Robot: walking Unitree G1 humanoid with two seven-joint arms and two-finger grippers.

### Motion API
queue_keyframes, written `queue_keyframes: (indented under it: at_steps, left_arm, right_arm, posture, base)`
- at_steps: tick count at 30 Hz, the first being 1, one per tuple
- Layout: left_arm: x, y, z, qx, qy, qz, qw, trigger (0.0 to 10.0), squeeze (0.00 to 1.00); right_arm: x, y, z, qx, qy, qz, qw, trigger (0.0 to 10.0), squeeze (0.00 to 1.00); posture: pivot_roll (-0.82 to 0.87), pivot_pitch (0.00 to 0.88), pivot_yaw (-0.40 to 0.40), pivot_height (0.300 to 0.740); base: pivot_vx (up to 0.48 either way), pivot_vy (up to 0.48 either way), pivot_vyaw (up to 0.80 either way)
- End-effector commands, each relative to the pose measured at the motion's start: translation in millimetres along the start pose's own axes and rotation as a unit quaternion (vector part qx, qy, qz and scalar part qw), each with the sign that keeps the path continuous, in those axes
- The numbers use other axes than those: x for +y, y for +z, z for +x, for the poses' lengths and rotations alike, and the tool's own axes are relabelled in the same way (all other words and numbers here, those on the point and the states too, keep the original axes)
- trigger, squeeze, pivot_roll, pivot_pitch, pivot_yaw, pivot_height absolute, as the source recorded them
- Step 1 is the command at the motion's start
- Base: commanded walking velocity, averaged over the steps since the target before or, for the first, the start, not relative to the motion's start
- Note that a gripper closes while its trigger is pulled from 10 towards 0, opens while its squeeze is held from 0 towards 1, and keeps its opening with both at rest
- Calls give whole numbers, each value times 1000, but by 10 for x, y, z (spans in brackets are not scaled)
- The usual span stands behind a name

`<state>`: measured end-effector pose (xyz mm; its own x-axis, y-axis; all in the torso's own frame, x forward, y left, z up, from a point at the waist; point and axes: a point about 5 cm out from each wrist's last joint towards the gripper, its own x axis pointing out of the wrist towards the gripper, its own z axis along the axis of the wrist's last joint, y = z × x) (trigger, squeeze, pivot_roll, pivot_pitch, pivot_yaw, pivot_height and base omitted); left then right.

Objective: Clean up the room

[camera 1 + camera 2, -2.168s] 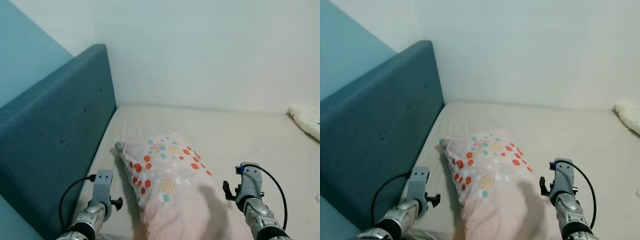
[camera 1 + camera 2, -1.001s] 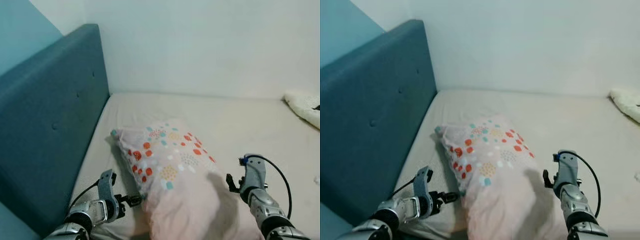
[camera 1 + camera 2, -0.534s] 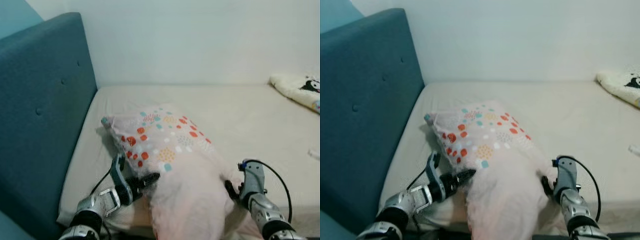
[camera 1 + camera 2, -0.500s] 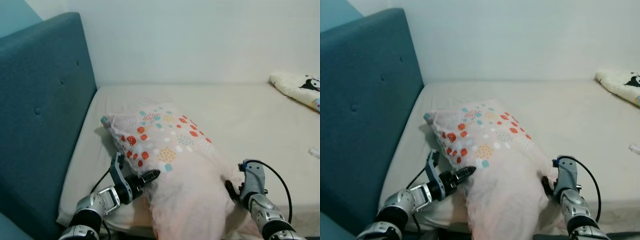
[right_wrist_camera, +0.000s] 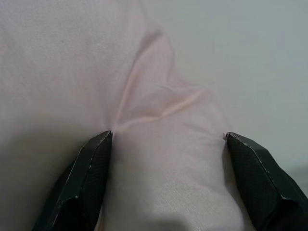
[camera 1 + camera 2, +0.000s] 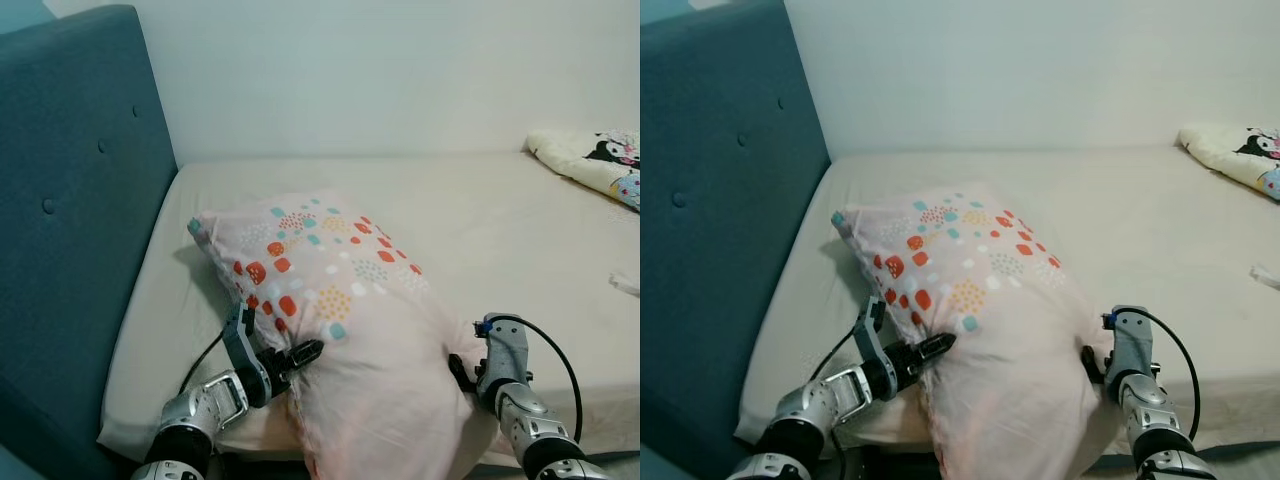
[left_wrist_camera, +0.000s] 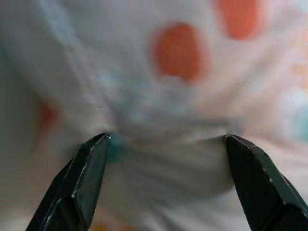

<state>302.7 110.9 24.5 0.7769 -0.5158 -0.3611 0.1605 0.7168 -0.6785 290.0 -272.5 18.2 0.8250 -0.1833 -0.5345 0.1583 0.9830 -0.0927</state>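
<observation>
A pale pink pillow (image 6: 340,300) with red, orange and teal dots lies on the bed, its near end bulging toward me. My left gripper (image 6: 298,355) presses into the pillow's left side. The left wrist view has the gripper (image 7: 166,139) open, with dotted fabric bunched between the wide-spread fingers. My right gripper (image 6: 462,372) pushes into the pillow's right side, its fingertips buried in the fabric. It is also open in the right wrist view (image 5: 168,137), with a fold of pink cloth between the fingers (image 5: 91,163).
The beige mattress (image 6: 500,230) runs back to a white wall. A teal padded headboard (image 6: 70,220) stands along the left. A cream blanket with a cartoon print (image 6: 590,160) lies at the far right, and a small white scrap (image 6: 625,283) near the right edge.
The camera has swung right and dipped. My left gripper has turned from pointing up beside the headboard to pushing into the pillow's side. The right gripper has sunk into the pillow.
</observation>
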Motion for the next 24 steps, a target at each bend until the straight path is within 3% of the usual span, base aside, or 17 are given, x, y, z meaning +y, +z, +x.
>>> queue_keyframes:
  at_steps: [1,5,8,11,13,16,17,22,24]
  left_arm:
    - [96,59,-31,-15,43,27,999,10000,0]
    - [255,220,-133,-49,85,24,995,10000,0]
    - [274,247,-158,-52,82,19,995,10000,0]
    - [205,242,-147,-50,42,4,998,10000,0]
    - [24,223,-96,-58,-35,-35,997,10000,0]
    - [-292,192,-47,-61,-149,-90,983,10000,0]
    - [-292,192,-47,-61,-149,-90,983,10000,0]
    - [-677,71,-11,-35,-249,-113,961,10000,0]
    - [-729,24,2,-24,-255,-107,961,10000,0]
  right_arm:
    - [35,-253,-37,52,3,-6,999,10000,0]
    - [35,-240,-34,50,4,-7,999,10000,0]
    - [38,-231,-31,49,4,-8,999,10000,0]
    - [40,-225,-29,49,5,-9,999,10000,0]
    - [41,-224,-28,49,5,-9,999,10000,0]
    - [45,-229,-29,50,5,-11,999,10000,0]
    - [45,-229,-29,50,5,-11,999,10000,0]
    - [39,-246,-34,53,5,-15,998,10000,0]
    - [31,-242,-34,53,3,-16,998,10000,0]
  posture:
    - [-71,0,-11,481]
    - [-70,0,-11,461]
    - [-65,0,-14,451]
    - [-64,0,-14,441]
    - [-67,0,-15,431]
    - [-72,0,-15,416]
    - [-72,0,-15,416]
    - [-79,0,-15,391]
    - [-80,0,-15,381]
  base:
    - [0,0,0]
    - [0,0,0]
    - [0,0,0]
    - [0,0,0]
    - [0,0,0]
    - [0,0,0]
    - [0,0,0]
    - [0,0,0]
    - [0,0,0]
